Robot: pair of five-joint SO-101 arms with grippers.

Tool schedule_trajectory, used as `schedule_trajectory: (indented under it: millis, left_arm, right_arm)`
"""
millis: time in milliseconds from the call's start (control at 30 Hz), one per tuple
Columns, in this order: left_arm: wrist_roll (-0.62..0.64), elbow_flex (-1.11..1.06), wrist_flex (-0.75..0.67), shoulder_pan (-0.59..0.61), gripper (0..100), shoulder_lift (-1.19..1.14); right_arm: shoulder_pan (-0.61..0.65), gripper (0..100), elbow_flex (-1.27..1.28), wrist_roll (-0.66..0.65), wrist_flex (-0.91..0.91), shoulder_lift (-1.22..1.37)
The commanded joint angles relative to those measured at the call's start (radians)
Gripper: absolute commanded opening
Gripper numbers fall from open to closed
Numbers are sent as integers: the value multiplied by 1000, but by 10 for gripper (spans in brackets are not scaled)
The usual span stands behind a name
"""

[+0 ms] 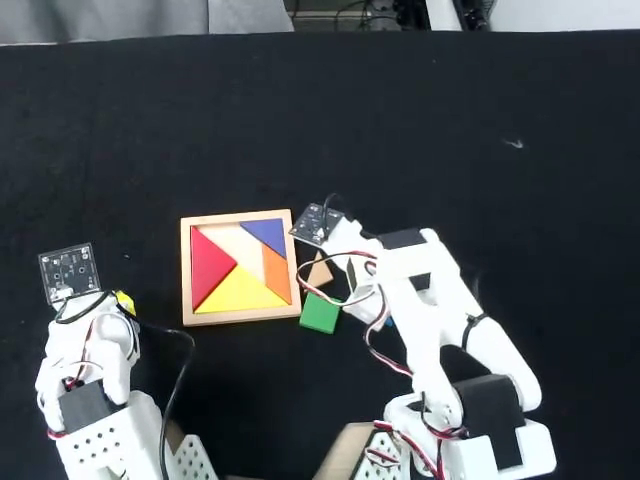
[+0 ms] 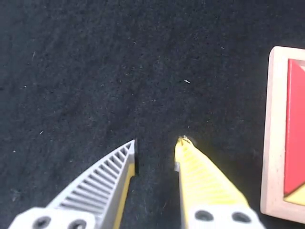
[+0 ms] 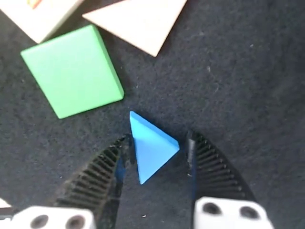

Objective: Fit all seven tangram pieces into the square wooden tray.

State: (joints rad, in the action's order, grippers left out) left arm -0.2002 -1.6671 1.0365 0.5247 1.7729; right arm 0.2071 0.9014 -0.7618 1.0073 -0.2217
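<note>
R hand (image 3: 157, 138), apart astride blue triangle (image 3: 150, 150), may catch a corner & spin it out; L hand (image 2: 157, 141) apart too.

All I work over is a black felt-like table cloth (image 1: 450, 120). A small white fleck (image 1: 515, 143) lies on the cloth toward its far right. Past the cloth's far edge I see a pale grey surface (image 1: 100, 18) and dark tangled cables (image 1: 370, 12).
</note>
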Motion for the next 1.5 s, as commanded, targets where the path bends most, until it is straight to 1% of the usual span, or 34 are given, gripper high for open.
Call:
schedule_trajectory:
  millis: [0, 67, 133, 300, 400, 533, 600, 800, 933, 1067, 1133, 1200, 1367, 1467]
  left_arm:
    - [11, 4, -17, 5, 148, 6]
    - [11, 4, -17, 5, 148, 6]
    - [11, 4, -17, 5, 148, 6]
    - [11, 4, -17, 5, 148, 6]
    - [11, 4, -17, 5, 148, 6]
    - [11, 4, -17, 5, 148, 6]
    - [11, 2, -17, 5, 148, 6]
    - [11, 2, -17, 5, 148, 6]
    - [11, 1, -17, 5, 148, 6]
    - [11, 1, -17, 5, 148, 6]
    - [11, 1, -17, 5, 148, 6]
    - [11, 1, -17, 5, 148, 6]
    - [11, 1, -17, 5, 148, 6]
    - [11, 1, -17, 5, 148, 6]
  right_arm:
    - [12, 114, -8, -12, -20, -2]
    - [14, 87, -8, -12, -20, -2]
    - [14, 93, -8, -12, -18, -2]
    - [8, 177, -8, -9, -9, -5]
    - [-15, 228, -28, -9, 60, -18]
    - [-54, 230, -42, -8, 181, -87]
    - [-72, 230, -15, -2, 212, -140]
    - [-61, 234, 104, 161, 120, -229]
    - [-8, 234, 97, 255, 112, -231]
    - [72, 234, 79, 437, 109, -231]
    - [78, 234, 77, 516, 107, -231]
    - [55, 234, 81, 542, 106, -231]
    - [-38, 234, 84, 543, 103, -231]
    - [-49, 234, 96, 539, 80, -229]
